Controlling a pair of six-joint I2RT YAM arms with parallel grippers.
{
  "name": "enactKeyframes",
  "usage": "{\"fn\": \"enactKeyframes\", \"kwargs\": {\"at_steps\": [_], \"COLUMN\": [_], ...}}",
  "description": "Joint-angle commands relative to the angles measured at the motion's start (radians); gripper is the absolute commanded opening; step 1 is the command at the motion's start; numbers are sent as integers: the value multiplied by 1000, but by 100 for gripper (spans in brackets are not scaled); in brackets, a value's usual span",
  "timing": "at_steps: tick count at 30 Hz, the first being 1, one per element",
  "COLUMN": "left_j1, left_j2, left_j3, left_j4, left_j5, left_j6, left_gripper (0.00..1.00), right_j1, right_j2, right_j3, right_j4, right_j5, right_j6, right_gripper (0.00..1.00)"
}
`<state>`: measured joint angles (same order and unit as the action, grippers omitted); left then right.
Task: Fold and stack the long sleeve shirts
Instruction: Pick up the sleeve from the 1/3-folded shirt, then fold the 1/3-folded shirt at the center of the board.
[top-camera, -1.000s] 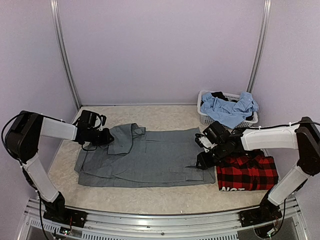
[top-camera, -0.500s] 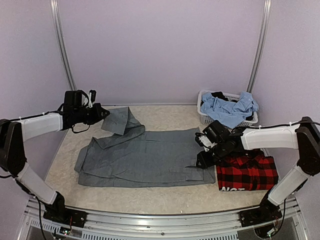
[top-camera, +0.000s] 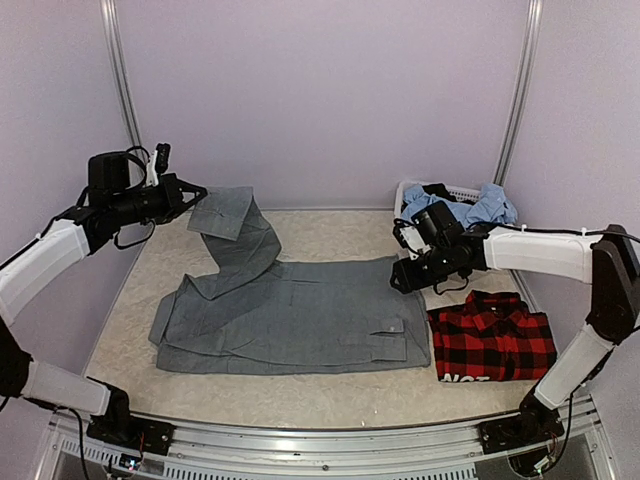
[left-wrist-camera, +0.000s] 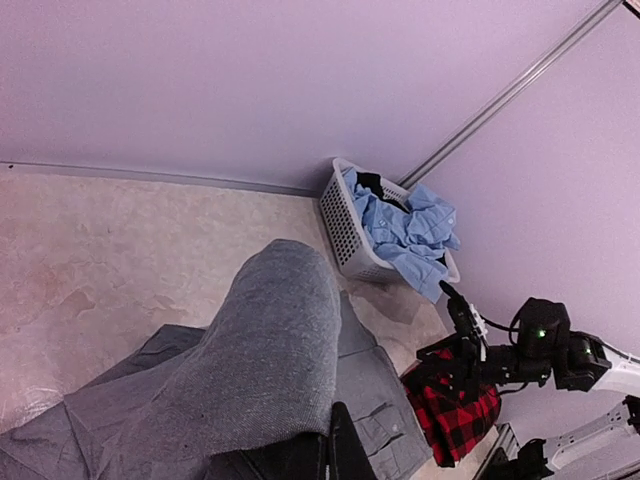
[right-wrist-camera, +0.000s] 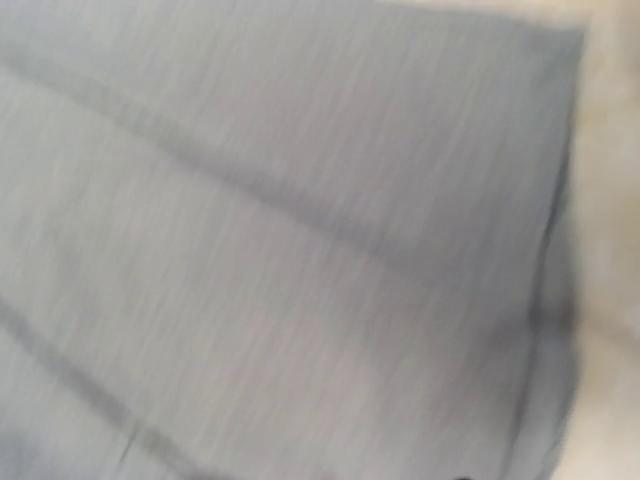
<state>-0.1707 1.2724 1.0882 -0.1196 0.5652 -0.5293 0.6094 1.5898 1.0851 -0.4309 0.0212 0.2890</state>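
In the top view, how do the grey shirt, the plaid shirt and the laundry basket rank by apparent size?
1. grey shirt, clearly largest.
2. plaid shirt and laundry basket look alike; the basket is farther, so unranked.

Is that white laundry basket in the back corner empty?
No, a crumpled light blue garment fills the basket and hangs over its rim.

A pale, mottled table bears a grey shirt spread across its middle, one sleeve raised off the surface. A folded red-and-black plaid shirt lies just right of it. A white basket stands at the far right corner
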Motion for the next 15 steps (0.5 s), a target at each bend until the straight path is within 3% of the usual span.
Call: {"fn": "enactKeyframes", "kwargs": {"at_steps": [1,8,15], "left_j1": [4,-55,-181], "left_j2": [-136,-353,-566], "left_j3": [7,-36,-58], "left_j4": [-113,-364,-491], "left_j5": [77,93,118], "left_j6": [22,81,71], "left_gripper": [0,0,0], "right_j1": [-57,-76,-77], "right_j2": [102,228,311], "right_j3": [84,191,269], "right_j4": [83,158,165], "right_j5": [1,-5,0], "right_j6": [-109,-266,-366], "right_gripper": [53,59,59]}}
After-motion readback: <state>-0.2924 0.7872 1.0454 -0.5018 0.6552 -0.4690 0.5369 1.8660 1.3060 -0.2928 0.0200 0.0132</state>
